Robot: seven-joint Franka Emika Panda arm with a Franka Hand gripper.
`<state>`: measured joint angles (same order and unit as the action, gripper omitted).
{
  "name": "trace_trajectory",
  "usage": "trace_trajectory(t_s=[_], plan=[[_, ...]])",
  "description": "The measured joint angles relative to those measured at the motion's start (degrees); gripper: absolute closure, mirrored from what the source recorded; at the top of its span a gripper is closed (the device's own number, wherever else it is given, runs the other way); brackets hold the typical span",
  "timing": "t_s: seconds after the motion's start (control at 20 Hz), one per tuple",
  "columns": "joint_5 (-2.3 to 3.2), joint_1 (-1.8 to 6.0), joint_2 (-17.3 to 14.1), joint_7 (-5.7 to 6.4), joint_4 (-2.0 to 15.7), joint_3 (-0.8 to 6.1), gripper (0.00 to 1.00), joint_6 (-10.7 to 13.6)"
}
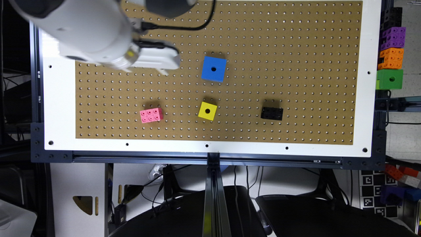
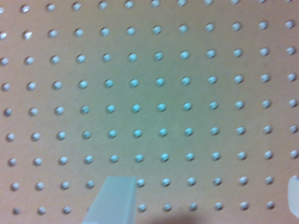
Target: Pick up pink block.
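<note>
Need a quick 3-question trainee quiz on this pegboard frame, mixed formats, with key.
1. True or false: the pink block lies on the pegboard, untouched by the pincer.
2. Multiple choice: in the exterior view, what lies between the pink block and the black brick? A) blue cube B) yellow cube C) green cube
3. Fill in: the yellow and blue cubes each have a round ____ in the top face.

Key: 1 true; 2 B; 3 hole.
</note>
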<state>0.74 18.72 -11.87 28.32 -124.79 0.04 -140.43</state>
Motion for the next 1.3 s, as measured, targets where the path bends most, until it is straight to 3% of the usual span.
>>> trace_trajectory(t_s=[0.25,0.45,0.55,0.95,1.3], plan=[[0.01,0.78,-6.98,-0.51,8.22,0.00,0.00,0.61],[0.02,1.67,-9.30,-1.41,12.00,0.00,0.00,1.99],[0.02,1.78,-9.66,-1.51,12.91,0.00,0.00,2.58],[0.02,1.57,-9.93,-1.51,13.74,0.52,0.00,2.60],[-0.02,1.32,-12.42,-1.40,16.83,1.52,0.00,2.66]])
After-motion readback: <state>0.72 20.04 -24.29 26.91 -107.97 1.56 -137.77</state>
